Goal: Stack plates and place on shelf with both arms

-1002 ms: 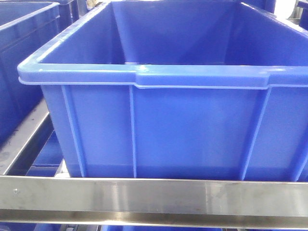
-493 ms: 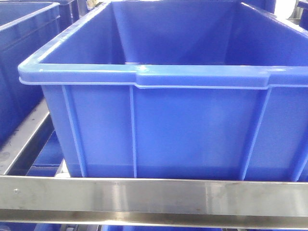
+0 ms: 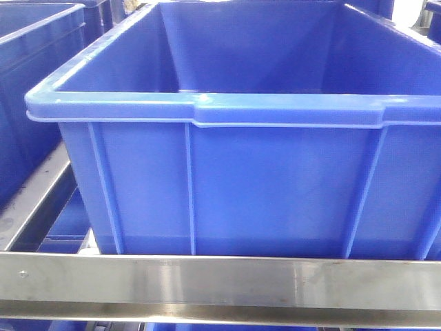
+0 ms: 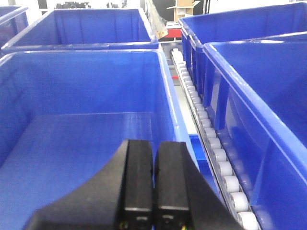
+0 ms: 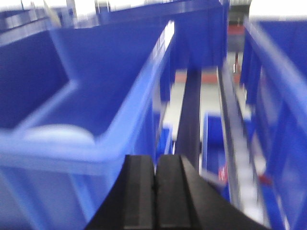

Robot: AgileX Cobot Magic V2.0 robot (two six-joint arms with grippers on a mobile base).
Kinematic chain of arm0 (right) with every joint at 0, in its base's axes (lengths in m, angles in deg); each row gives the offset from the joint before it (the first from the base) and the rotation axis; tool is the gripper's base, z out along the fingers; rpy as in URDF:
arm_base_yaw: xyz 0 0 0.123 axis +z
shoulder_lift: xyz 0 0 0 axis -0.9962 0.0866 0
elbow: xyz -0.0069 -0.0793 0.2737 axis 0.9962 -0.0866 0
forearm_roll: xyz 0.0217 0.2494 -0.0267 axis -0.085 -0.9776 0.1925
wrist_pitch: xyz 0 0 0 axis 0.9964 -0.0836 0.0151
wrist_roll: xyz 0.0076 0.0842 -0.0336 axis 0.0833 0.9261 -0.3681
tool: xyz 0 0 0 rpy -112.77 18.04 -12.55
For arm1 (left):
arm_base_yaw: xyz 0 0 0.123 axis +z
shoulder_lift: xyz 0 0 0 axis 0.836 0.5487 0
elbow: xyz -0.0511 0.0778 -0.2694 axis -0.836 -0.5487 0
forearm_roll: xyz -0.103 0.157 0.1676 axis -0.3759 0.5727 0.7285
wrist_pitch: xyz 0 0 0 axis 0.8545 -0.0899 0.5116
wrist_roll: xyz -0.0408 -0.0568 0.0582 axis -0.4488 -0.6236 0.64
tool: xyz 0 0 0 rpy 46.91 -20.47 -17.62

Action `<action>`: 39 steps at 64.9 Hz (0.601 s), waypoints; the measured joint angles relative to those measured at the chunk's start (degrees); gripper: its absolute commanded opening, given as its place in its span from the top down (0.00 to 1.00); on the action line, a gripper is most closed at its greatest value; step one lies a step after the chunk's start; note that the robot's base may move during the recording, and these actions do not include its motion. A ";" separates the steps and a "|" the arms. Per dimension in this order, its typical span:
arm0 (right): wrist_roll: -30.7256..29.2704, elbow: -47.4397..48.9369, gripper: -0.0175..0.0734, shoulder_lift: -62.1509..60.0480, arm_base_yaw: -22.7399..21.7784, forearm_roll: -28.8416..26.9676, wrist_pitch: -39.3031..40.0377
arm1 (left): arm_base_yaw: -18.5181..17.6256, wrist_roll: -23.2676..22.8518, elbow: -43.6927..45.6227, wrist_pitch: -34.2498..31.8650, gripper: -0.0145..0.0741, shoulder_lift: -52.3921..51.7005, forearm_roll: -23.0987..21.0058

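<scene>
- The left hand (image 4: 152, 184), black and two-fingered, hung over the inside of a large blue plastic crate (image 4: 86, 139) with its fingers pressed together and nothing between them.
- The right hand (image 5: 154, 191), also black, had its fingers together and empty; its view was blurred.
- In that blurred view a pale bluish-white rounded shape (image 5: 57, 134) lay inside another blue crate (image 5: 120, 110), against the near wall. It was probably one of the plates, though the blur left that uncertain; no second plate could be made out.
- The brushed stainless-steel shelf rail (image 3: 220, 283) ran flat along the bottom of the front view, just under a big blue crate (image 3: 234, 186) that sat on the tier behind it.
- A line of white rollers (image 4: 211, 143) ran between the crates in the left wrist view.
- Judged from its glossy look, a plate would be stiff, slippery and breakable, moderately heavy; the raised rim seemed the best hold, pinched firmly at opposite edges with one hand each.
</scene>
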 measured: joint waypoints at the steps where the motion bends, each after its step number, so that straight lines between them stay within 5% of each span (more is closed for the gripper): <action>1: 0.00 0.00 0.75 0.00 -0.03 0.00 -0.74 | 0.00 0.00 0.00 0.00 0.74 0.00 0.00; 22: 1.34 -0.13 0.75 -0.08 -0.48 1.84 -3.93 | 0.00 0.00 0.00 0.00 0.74 0.00 0.00; 39: 14.85 -0.13 0.75 -0.08 -0.74 18.14 -1.89 | 0.00 0.00 0.00 0.00 0.74 0.00 0.00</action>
